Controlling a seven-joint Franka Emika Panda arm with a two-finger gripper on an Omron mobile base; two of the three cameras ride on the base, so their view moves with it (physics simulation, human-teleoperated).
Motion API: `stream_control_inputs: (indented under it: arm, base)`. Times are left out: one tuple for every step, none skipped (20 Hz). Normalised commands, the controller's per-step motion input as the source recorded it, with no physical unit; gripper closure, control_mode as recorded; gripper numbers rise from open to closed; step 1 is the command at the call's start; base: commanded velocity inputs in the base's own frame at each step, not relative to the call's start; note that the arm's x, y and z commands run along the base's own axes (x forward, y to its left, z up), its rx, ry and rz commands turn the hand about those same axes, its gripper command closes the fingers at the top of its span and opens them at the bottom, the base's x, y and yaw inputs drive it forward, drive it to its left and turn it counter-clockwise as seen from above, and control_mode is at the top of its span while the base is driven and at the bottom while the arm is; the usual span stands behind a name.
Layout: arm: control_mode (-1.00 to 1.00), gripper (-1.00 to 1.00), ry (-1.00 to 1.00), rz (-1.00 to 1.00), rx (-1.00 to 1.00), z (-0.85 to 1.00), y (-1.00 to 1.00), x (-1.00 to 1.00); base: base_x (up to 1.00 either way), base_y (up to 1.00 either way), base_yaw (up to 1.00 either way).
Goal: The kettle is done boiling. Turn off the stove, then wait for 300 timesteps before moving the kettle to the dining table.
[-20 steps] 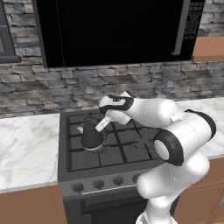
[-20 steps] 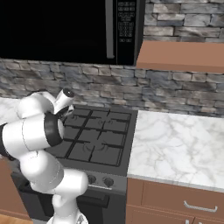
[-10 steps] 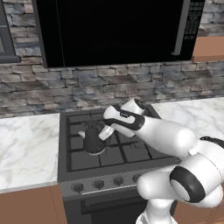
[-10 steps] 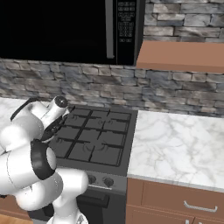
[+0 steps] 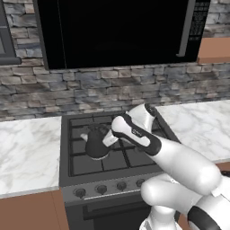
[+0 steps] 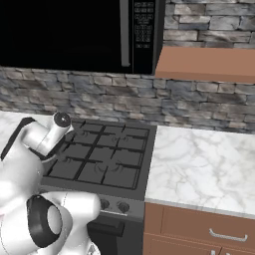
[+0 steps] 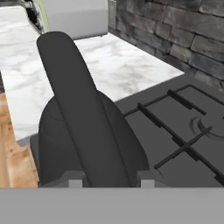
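Observation:
The small black kettle [image 5: 95,144] stands at the front left burner of the dark grey stove [image 5: 134,158]. My gripper [image 5: 106,137] reaches it from the right and is shut on its thin arched handle. In the hand view the handle of the kettle [image 7: 83,109] runs up between my gripper's [image 7: 111,180] two finger tips, and the stove's black grates [image 7: 183,131] lie to the right. I cannot tell whether the kettle rests on the grate or hangs just above it. The dining table is out of view.
A row of round knobs [image 5: 101,189] lines the stove's front. A black microwave [image 5: 117,31] hangs above, against a stone wall. Marble counters flank the stove on the left [image 5: 27,152] and right [image 6: 199,169], with brown cabinets [image 6: 199,234] below.
My arm's elbow and forearm have swung down and to the right. The gripper keeps its hold on the handle, and the kettle stays in about the same spot.

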Motion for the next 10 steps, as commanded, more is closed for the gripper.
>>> stream_control_inputs:
  arm:
    - [-1.0,1.0,0.0,0.0,0.01,0.53,0.0,-0.21]
    - [-1.0,1.0,0.0,0.0,0.01,0.54,0.0,-0.21]
    - [-1.0,1.0,0.0,0.0,0.01,0.54,0.0,-0.22]
    - [-1.0,1.0,0.0,0.0,0.0,0.53,0.0,-0.22]
    - [-1.0,1.0,0.0,0.0,0.0,0.49,0.0,-0.25]
    - [-1.0,1.0,0.01,0.0,0.01,0.45,0.0,-0.28]
    - [-1.0,1.0,0.01,0.0,0.01,0.42,0.0,-0.33]
    - [-1.0,1.0,0.0,0.0,0.02,0.42,-0.04,-0.38]
    - [-1.0,1.0,0.0,0.0,0.02,0.4,-0.01,-0.38]
    - [-1.0,1.0,0.0,0.0,0.02,0.39,0.0,-0.38]
  base:
    - [0.0,0.0,0.0]
    - [0.0,0.0,0.0]
    - [0.0,0.0,0.0]
    - [0.0,0.0,0.0]
    - [0.0,0.0,0.0]
    - [0.0,0.0,0.0]
    - [0.0,0.0,0.0]
    - [0.0,0.0,0.0]
    - [0.0,0.0,0.0]
    - [0.0,0.0,0.0]
